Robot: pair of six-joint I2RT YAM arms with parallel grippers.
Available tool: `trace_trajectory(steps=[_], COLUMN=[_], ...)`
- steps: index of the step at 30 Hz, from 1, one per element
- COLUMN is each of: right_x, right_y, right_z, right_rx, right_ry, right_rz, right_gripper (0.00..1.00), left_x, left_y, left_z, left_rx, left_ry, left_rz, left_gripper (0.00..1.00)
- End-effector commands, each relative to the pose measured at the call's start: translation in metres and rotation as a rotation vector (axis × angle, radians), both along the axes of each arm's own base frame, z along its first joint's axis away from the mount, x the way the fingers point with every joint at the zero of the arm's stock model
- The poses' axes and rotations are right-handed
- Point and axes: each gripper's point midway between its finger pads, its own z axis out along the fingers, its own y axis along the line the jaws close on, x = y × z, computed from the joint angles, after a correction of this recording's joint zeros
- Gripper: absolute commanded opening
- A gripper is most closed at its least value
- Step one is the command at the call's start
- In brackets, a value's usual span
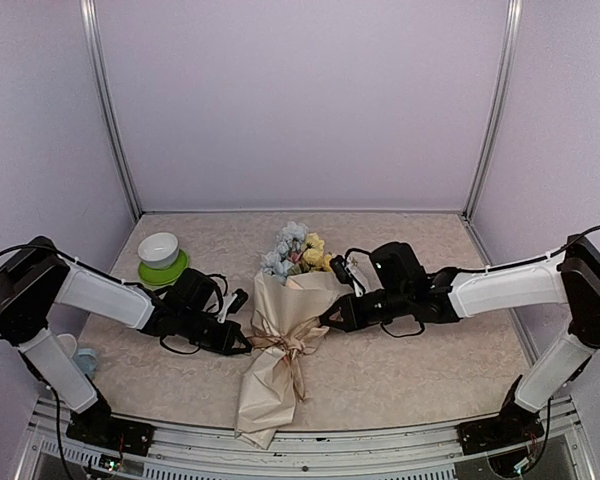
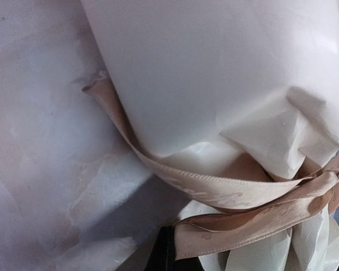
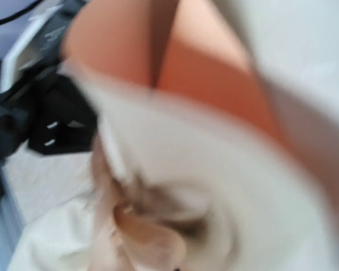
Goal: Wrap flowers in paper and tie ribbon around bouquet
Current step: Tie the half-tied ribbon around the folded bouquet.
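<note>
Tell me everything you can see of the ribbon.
The ribbon is a narrow, flat, tan-brown band, slightly shiny, faintly patterned. It cinches the waist of the beige paper cone, tied in a bow with tails trailing toward the near edge. The left gripper and right gripper flank it; whether they pinch it is unclear.

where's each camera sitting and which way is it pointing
Top: above and behind the bases, looking down at the table; left arm and right arm flank the bouquet.
Left wrist: looks close at paper and ribbon; own fingers not clear.
Right wrist: blurred close-up of paper; own fingers not clear, a black arm part at left.
Shared: all three show the ribbon-tied paper.
</note>
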Motion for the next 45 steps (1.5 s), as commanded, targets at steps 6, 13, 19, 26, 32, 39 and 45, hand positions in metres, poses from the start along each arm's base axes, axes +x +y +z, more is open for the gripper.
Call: trace_trajectory(steps=[6,13,19,26,32,39,45], right_x=[-0.075,-0.09,-0.067,-0.041,-0.024,-0.015,-0.013], right_y=[-0.013,-0.026,-0.057,-0.055,-0.078,-0.087,-0.087], right_z=[-0.031,-0.066,-0.102,-0.102,-0.118,-0.124,-0.123], right_rx=[0.08,0.01,-0.059,-0.056,-0.12,-0.119,-0.117], right_ry=[0.24,0.314,0.363,0.318,0.323,0.33,0.323], right_rz=[0.069,0.077,-0.039,-0.031,-0.109,-0.141,-0.143], right_gripper=[0.0,0.0,0.0,0.0,0.0,0.0,0.0], left_x=[-0.025,-0.021,-0.011,-0.002,-0.003,-0.007,-0.014], left_y=[0.025,0.031,0.044,0.045,0.053,0.053,0.052], left_z=[-0.045,-0.052,-0.053,-0.046,-0.047,-0.049,-0.049], left_rx=[0.108,0.116,0.106,0.099,0.129,0.115,0.107], left_ry=[0.159,0.171,0.165,0.123,0.105,0.121,0.131], left_rz=[0.031,0.055,0.11,0.117,0.132,0.127,0.103], left_gripper=[0.0,0.0,0.0,0.0,0.0,0.0,0.0])
